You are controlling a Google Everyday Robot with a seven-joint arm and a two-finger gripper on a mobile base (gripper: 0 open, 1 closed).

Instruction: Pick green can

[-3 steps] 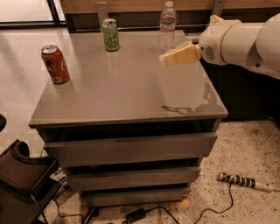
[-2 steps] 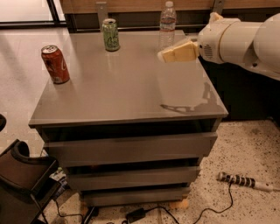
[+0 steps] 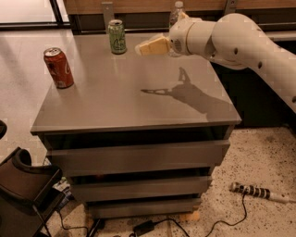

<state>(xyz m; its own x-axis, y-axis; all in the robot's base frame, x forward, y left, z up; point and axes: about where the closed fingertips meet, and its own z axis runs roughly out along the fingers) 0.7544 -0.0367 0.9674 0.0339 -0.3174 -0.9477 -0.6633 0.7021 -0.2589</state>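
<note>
My gripper (image 3: 150,46) hovers near the far edge of the bench (image 3: 120,111), just right of the upright green can (image 3: 117,36), not touching it. It is open. I judge this the approach; next I must align and close around the can.

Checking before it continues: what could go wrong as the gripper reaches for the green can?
The gripper hovers close beside the green can, near its top; a sideways approach could tip it. The can stands near the table's far edge, so a push might send it off. The arm sits right by the plastic bottle and could knock it.
</note>
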